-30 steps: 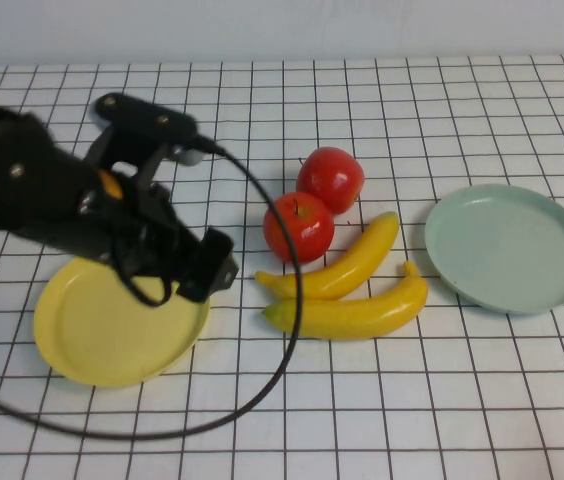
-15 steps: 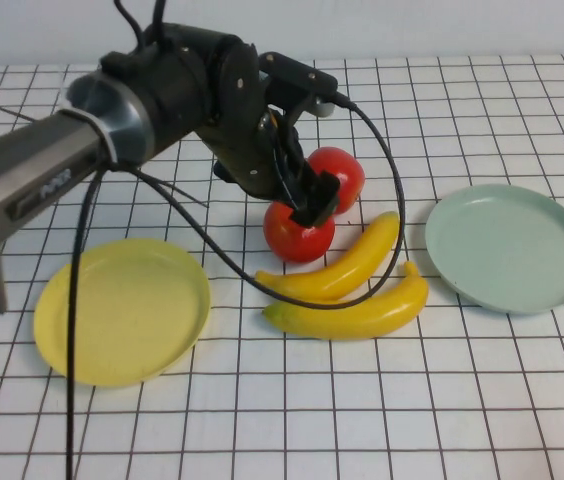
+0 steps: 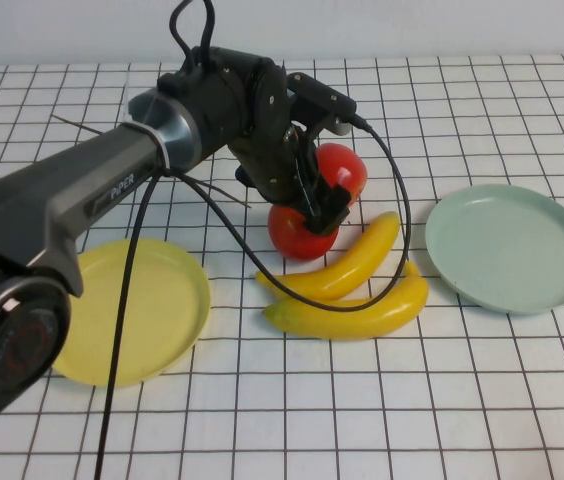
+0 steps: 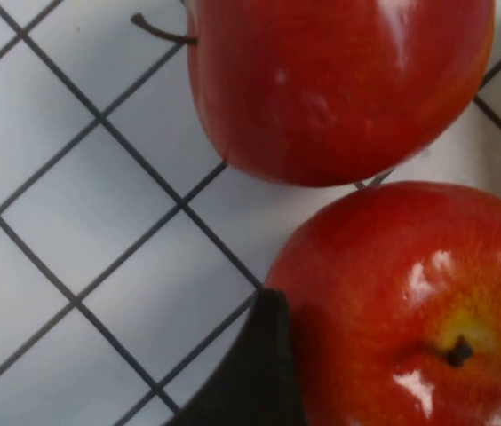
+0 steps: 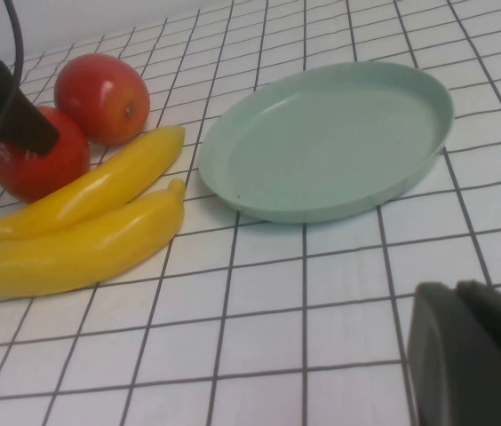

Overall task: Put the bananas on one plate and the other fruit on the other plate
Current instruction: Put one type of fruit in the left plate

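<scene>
the left gripper (image 3: 320, 205) hangs mid-frame over the nearer shiny red apple (image 3: 300, 232); its jaws are parted. centre on this apple, clear of the second red apple (image 3: 340, 170) touching behind. the right gripper (image 5: 477, 351) sits parked, jaws unclear.

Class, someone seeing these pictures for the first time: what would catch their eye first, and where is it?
The black left arm reaching across the table, its left gripper down on the near red apple. A second apple sits just behind, with two yellow bananas in front. The yellow plate lies left, the grey-green plate right; the right gripper stays near it.
</scene>
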Robot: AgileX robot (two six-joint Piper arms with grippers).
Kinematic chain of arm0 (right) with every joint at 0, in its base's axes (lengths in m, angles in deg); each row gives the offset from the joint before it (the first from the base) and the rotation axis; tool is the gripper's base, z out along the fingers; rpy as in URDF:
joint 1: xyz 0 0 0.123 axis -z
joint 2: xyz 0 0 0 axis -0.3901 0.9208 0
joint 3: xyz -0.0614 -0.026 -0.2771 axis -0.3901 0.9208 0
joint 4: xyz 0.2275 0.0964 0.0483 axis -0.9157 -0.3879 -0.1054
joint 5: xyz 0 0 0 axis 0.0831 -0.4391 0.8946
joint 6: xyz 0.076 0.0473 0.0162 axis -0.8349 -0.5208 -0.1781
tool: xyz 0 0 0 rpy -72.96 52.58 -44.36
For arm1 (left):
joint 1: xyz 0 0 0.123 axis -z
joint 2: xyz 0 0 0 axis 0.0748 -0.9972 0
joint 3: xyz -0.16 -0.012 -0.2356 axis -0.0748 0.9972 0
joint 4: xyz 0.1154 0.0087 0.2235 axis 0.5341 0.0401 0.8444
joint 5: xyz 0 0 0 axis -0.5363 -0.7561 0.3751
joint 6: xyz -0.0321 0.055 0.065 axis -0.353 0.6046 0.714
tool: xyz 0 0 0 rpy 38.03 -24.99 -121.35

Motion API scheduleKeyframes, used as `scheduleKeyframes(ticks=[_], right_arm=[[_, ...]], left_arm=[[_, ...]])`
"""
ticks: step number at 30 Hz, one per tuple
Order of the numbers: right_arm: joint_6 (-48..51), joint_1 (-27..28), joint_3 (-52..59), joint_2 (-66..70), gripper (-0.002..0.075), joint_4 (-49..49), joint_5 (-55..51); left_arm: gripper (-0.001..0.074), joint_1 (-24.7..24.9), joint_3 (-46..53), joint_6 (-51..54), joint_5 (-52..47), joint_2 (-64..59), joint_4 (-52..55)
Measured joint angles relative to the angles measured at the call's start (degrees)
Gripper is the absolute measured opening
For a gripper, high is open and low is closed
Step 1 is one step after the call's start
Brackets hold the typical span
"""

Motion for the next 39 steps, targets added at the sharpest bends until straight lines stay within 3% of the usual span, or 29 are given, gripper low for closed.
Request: scheduleKeyframes(ticks=[5, 16, 20, 28, 39], right_arm=[[0.0, 0.0, 0.0, 0.0, -0.0015, 0.0, 0.0], [0.0, 0.0, 0.0, 0.0, -0.0015, 0.0, 0.0], [0.0, 0.0, 0.0, 0.0, -0.0015, 0.0, 0.0], [0.0, 0.0, 0.0, 0.0, -0.0015, 0.0, 0.0], [0.0, 0.0, 0.0, 0.0, -0.0015, 0.0, 0.0]], left_arm=[[0.058, -0.3, 0.0, 0.04, 0.24, -0.04, -0.47], [0.0578, -1.06, 3.46, -1.29, -1.5, 11.59, 3.92], [0.0578, -3.69, 13.99, -2.21, 0.1, 20.62, 4.75], [0.0578, -12.98, 43.25, -8.33, 12.79, 34.63, 7.65], [0.0578, -17.31, 48.71, -15.19, 16.72, 35.74, 8.09]])
